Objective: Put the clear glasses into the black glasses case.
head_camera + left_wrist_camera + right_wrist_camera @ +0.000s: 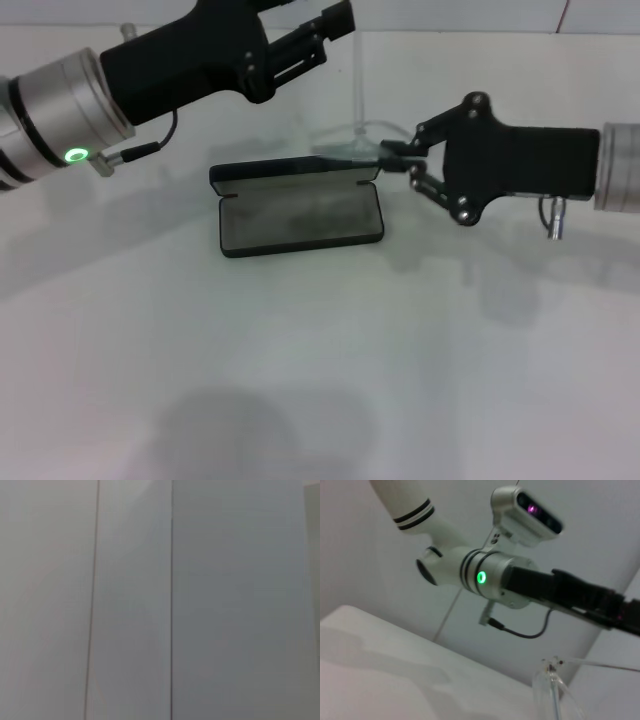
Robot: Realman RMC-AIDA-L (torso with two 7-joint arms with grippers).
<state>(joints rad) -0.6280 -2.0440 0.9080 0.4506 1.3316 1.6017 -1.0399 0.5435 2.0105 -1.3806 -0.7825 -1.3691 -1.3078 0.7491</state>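
While the black glasses case (300,207) is lying open toward the far middle of the white desk (330,380), with its lid standing up along the far side and its grey-lined tray facing up, the right gripper (392,158) is reaching in from the right and pinching the clear glasses (350,148) at their right end, its fingers closed to a narrow gap around the frame. The glasses are hanging just above and behind the case's far right corner, with one thin clear arm sticking out toward the far side and the lens running leftward from the fingertips; in the right wrist view the glasses (555,690) are showing as a faint curved outline close to the camera. Their long axis is lying roughly parallel to the case's long axis, so the coming move looks like a short carry toward the near side and slightly left, then down into the tray, and the outstretched arm may need folding or tipping to fit. The left gripper (335,25) is hovering high over the far left of the desk, holding nothing; it is partly open.
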